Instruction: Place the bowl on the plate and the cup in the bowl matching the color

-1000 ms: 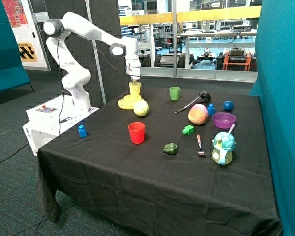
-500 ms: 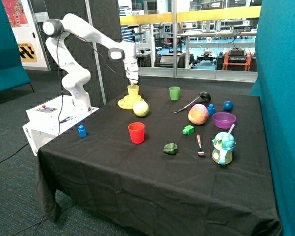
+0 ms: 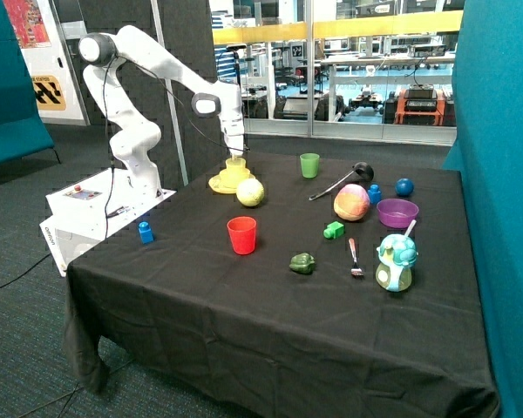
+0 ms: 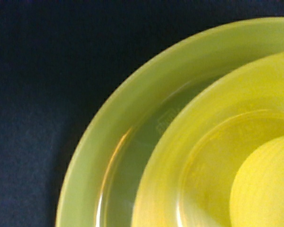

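The pale yellow plate (image 3: 218, 185) lies near the far corner of the black table, beside the robot's base. The yellow bowl (image 3: 233, 177) sits on it. The yellow cup (image 3: 236, 165) stands upright in the bowl. My gripper (image 3: 236, 157) comes down from above and is opening at the cup's rim. The wrist view shows the plate's rim (image 4: 109, 132), the bowl (image 4: 189, 142) inside it and the cup (image 4: 265, 184) at the frame's corner. My fingers do not show there.
A yellow-green ball (image 3: 250, 192) lies right beside the plate. A red cup (image 3: 241, 235), a green cup (image 3: 309, 165), a black ladle (image 3: 349, 177), a peach ball (image 3: 351, 202) and a purple bowl (image 3: 397, 212) stand further off. A blue block (image 3: 146, 232) sits near the table's edge.
My gripper has moved down with the yellow cup, from above the bowl to inside it. Bowl, plate and the other things have not moved.
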Controlling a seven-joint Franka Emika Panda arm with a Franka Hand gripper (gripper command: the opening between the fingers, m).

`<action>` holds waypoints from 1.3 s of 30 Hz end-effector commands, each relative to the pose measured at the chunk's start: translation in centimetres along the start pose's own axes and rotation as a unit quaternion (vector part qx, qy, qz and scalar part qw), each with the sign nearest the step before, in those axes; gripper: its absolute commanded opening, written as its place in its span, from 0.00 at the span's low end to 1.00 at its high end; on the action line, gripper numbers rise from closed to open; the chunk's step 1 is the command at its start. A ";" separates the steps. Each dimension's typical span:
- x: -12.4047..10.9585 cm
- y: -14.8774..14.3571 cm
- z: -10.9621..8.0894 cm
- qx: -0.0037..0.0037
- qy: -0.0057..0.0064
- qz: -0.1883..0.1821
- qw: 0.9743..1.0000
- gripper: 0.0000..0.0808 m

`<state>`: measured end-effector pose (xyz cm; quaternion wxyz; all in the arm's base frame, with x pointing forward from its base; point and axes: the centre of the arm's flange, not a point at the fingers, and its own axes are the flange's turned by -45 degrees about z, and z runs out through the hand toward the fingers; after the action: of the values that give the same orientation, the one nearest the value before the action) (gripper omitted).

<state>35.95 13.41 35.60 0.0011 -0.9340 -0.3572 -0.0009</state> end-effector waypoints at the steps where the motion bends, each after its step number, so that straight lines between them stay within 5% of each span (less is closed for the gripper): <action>1: 0.1 0.4 1.1 -0.001 -0.001 0.009 1.000 0.52; 25: 0.5 0.1 0.5 -0.001 -0.001 -0.007 1.000 0.63; 37: 1.0 1.3 -2.5 -0.001 -0.001 -0.005 1.000 0.54; 39: 1.0 1.5 -2.8 -0.001 -0.001 -0.003 1.000 0.59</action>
<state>37.00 13.57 36.46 -0.0008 -0.9319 -0.3628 -0.0012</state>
